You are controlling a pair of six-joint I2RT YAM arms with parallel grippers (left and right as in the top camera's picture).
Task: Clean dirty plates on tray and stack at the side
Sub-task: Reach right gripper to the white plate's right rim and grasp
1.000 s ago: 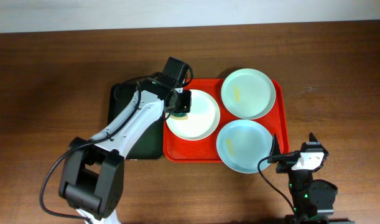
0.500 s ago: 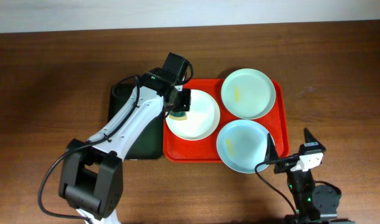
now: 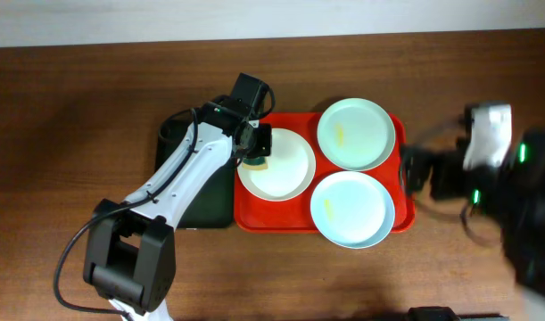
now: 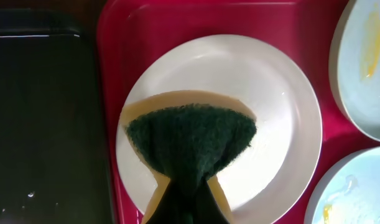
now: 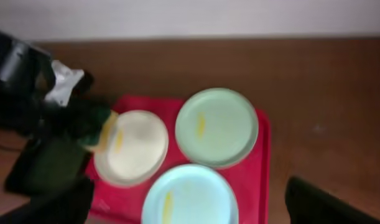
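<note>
White plate (image 3: 288, 174) at the left of the red tray (image 3: 254, 218), green-and-yellow sponge (image 4: 190, 134) pressed on it by the clamped left gripper (image 3: 257, 147), pale green plate (image 3: 356, 134) and pale blue plate (image 3: 352, 209) on the tray's right, blue plate's smear plain from overhead too, dark green tray (image 3: 176, 143) against the red tray's left edge, right gripper (image 5: 186, 193) spread wide, empty, blurred overhead

The white-and-black left arm (image 3: 178, 174) reaches diagonally from its base at the near left, up and to the right. The left gripper (image 3: 257, 145) points down, clamped on a green-and-yellow scouring sponge (image 4: 193, 140). The black right arm (image 3: 513, 178) is blurred at the far right. The right gripper (image 5: 188, 183) has its dark fingers (image 5: 53, 202) spread wide apart.
</note>
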